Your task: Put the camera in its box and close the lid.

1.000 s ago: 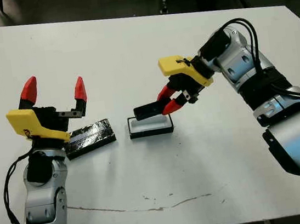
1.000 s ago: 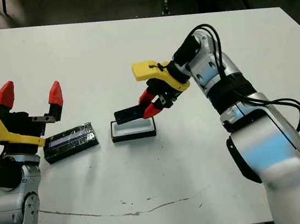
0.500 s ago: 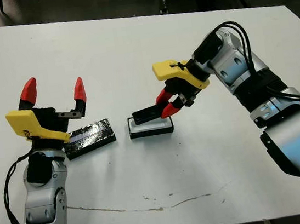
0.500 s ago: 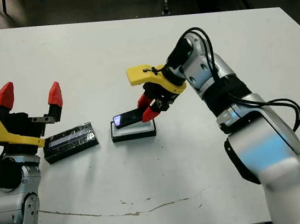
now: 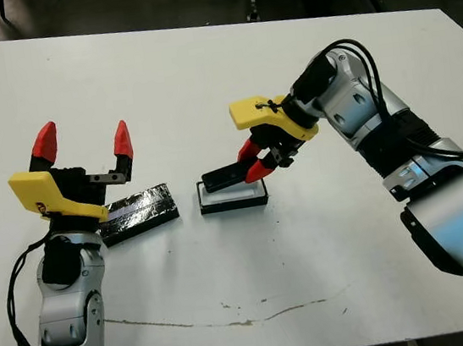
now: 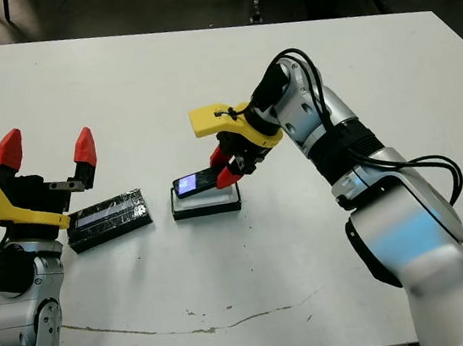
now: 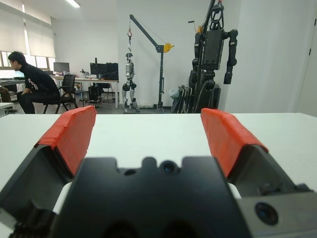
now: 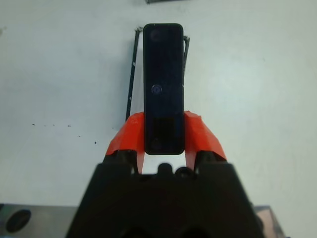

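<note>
The camera [image 8: 164, 89] is gripped by the right pincer [image 5: 257, 159] above the box [image 5: 233, 196] (its lit screen is caught only by the right eye view); the left pincer [image 5: 82, 141] is spread wide.

Open tabletop [image 5: 203, 83] all around; only box [image 5: 233, 197] and lid [image 5: 139, 213] lying just apart.

Left claw [image 5: 82, 141] raised, fingers spread, right claw [image 5: 253, 159] lowered, clamped
</note>
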`<action>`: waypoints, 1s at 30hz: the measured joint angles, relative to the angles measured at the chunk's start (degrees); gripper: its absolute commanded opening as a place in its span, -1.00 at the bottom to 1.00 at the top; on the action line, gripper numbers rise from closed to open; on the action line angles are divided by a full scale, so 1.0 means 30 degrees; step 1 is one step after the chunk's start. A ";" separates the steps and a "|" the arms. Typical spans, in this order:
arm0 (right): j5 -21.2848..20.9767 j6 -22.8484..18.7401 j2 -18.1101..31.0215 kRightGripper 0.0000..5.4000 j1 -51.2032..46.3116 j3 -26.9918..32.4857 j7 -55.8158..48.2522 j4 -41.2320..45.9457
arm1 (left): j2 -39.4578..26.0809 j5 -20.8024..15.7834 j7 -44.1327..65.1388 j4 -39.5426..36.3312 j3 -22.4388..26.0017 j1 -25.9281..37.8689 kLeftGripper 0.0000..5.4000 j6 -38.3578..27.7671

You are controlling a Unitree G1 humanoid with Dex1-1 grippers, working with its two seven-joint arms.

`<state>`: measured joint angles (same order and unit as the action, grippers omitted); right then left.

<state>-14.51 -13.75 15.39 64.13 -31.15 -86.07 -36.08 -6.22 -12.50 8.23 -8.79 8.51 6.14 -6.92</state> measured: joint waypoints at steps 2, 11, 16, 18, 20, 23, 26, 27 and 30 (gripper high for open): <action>-0.0304 -0.0333 0.0008 -0.38 -0.0006 -0.0186 0.0129 0.0325 | 0.0000 0.0040 -0.0023 0.0000 -0.0017 -0.0028 1.00 -0.0001; -0.0759 -0.1204 0.0114 -0.38 -0.0015 -0.0628 0.0278 0.1296 | 0.0001 0.0293 -0.0034 0.0000 -0.0038 -0.0139 1.00 -0.0067; -0.0859 -0.1421 0.0224 -0.38 -0.0016 -0.0870 0.0277 0.1439 | 0.0022 0.0294 -0.0042 0.0000 -0.0037 -0.0142 1.00 -0.0065; -0.0945 -0.1442 0.0226 -0.38 -0.0016 -0.0965 0.0276 0.1492 | 0.0026 0.0285 -0.0042 0.0000 -0.0036 -0.0143 1.00 -0.0064; -0.0988 -0.1629 0.0229 -0.38 -0.0016 -0.1004 0.0276 0.1563 | 0.0026 0.0280 -0.0040 0.0000 -0.0034 -0.0144 1.00 -0.0065; -0.1001 -0.1621 0.0235 -0.38 -0.0016 -0.1057 0.0276 0.1643 | 0.0026 0.0284 -0.0047 0.0000 -0.0034 -0.0145 1.00 -0.0061; -0.1000 -0.1571 0.0245 -0.38 -0.0017 -0.1092 0.0276 0.1652 | 0.0032 0.0284 -0.0051 0.0000 -0.0033 -0.0144 1.00 -0.0062; -0.1001 -0.1571 0.0253 -0.38 -0.0017 -0.1110 0.0276 0.1656 | 0.0038 0.0287 -0.0068 0.0000 -0.0034 -0.0145 1.00 -0.0062; -0.1005 -0.1567 0.0274 -0.38 -0.0019 -0.1233 0.0276 0.1673 | 0.0054 0.0292 -0.0111 0.0000 -0.0035 -0.0145 1.00 -0.0062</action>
<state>-17.52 -18.45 16.21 64.07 -34.85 -85.24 -31.06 -6.06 -11.63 7.90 -8.80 8.41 5.71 -7.11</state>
